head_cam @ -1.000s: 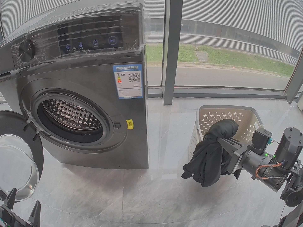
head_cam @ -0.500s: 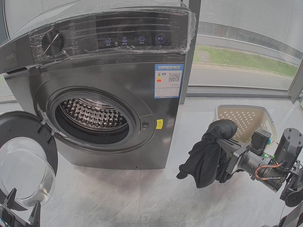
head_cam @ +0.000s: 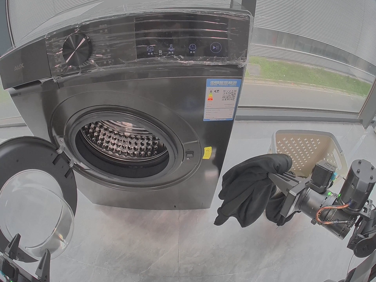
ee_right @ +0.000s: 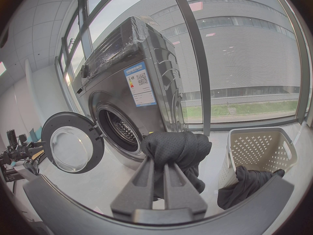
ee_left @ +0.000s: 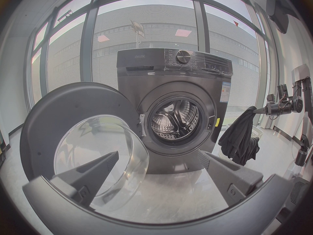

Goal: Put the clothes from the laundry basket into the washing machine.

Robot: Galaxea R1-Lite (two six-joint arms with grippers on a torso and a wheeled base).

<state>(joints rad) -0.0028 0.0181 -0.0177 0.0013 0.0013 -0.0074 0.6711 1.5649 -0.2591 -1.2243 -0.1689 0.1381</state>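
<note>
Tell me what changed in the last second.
The head camera swung toward the washing machine, which itself stayed put. The black garment, earlier hanging straight down, has swung out toward the machine. The right gripper stays shut on it; the left gripper stays open low by the open door.

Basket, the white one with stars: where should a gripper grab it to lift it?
Probably the handle slot in the side wall of the basket, just under the rim. Come from above: the basket stands upright with its top open, so one finger can go inside that thin wall and one outside.
</note>
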